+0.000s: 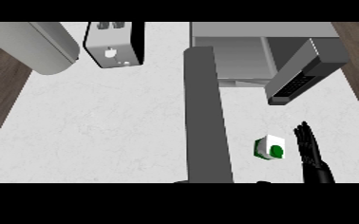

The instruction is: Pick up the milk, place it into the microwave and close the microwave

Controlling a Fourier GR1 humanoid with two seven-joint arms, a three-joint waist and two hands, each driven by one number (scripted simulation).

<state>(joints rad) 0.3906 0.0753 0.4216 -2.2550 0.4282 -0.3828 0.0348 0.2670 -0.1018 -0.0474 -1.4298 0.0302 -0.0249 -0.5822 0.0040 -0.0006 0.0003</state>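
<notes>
We are at the pick-up: our right hand (306, 144), fingers straight and holding nothing, stands just beside the milk carton (270, 148), which it must next close round.

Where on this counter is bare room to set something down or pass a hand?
Widest bare counter: left of the open microwave door, below the toaster. A smaller patch lies between the open microwave door and the milk. Crowded: milk beside the open right hand, and the back row.
</notes>
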